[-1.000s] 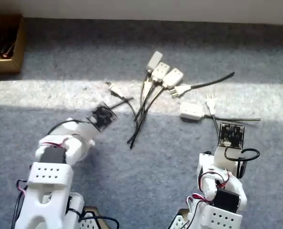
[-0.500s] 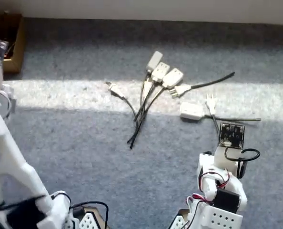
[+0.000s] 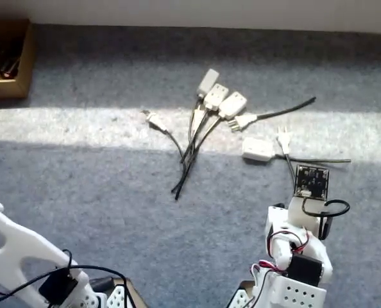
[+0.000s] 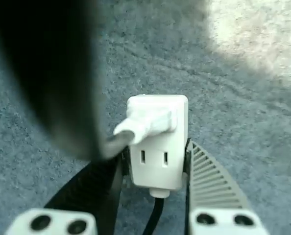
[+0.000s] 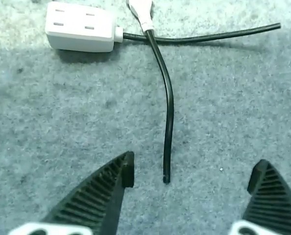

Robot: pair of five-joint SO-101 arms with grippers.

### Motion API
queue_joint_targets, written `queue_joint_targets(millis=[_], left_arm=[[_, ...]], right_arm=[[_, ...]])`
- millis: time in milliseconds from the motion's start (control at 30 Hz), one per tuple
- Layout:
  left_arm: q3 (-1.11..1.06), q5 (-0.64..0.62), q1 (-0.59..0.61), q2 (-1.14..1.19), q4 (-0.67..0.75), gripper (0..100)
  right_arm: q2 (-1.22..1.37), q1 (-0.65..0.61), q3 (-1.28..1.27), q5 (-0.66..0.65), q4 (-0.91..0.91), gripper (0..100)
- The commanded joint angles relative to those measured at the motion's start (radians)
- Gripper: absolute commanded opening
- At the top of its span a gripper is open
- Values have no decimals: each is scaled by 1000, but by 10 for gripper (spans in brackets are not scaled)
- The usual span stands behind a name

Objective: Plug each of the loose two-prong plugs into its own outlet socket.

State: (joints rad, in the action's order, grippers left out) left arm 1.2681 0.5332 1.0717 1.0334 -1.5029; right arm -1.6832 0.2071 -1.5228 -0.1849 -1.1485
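Observation:
My left gripper (image 4: 154,152) is shut on a white outlet socket (image 4: 157,169) that has a white plug (image 4: 148,122) in its upper pair of slots; the lower slots are bare. My right gripper (image 5: 193,170) hangs open over the carpet, with a black cord end (image 5: 166,177) between its fingers. Beyond it lie a white two-outlet socket (image 5: 81,27) and a loose white plug (image 5: 141,10). In the high view three sockets (image 3: 217,95) fan out at the centre, with loose plugs (image 3: 153,119) (image 3: 242,122) and a fourth socket (image 3: 258,149) nearby.
A bundle of black cords (image 3: 187,157) runs down from the sockets. A wooden box (image 3: 8,58) stands at the far left by the wall. The left arm (image 3: 17,250) is folded at the near left corner, and the right arm (image 3: 299,237) stands at the near right.
The left arm swung away from the cords, up the left side, then drew back to the near left corner. The right arm has kept still.

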Motion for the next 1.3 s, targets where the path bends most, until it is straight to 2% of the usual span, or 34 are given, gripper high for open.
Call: queue_joint_targets(millis=[0, 100, 333, 500, 567, 733, 833, 1200, 1267], left_arm=[[306, 41, 21, 133, -63, 4], [390, 81, 1, 219, -115, 4], [394, 83, -64, 309, -130, 4], [394, 80, -90, 314, -198, 14], [394, 77, -97, 311, -216, 79], [394, 38, -93, 272, -221, 324], [394, 38, -93, 251, -218, 404], [395, 34, -150, 64, -164, 393], [395, -17, -179, 10, -170, 393]], right_arm=[[-7, 7, 4, 8, 19, 361], [-7, 7, 4, 8, 19, 361], [-7, 7, 4, 8, 19, 361], [-7, 7, 4, 8, 19, 361], [-7, 7, 4, 8, 19, 361], [-7, 7, 4, 8, 19, 361], [-7, 7, 4, 8, 19, 361], [-7, 7, 4, 8, 19, 361], [-7, 7, 4, 8, 19, 361]])
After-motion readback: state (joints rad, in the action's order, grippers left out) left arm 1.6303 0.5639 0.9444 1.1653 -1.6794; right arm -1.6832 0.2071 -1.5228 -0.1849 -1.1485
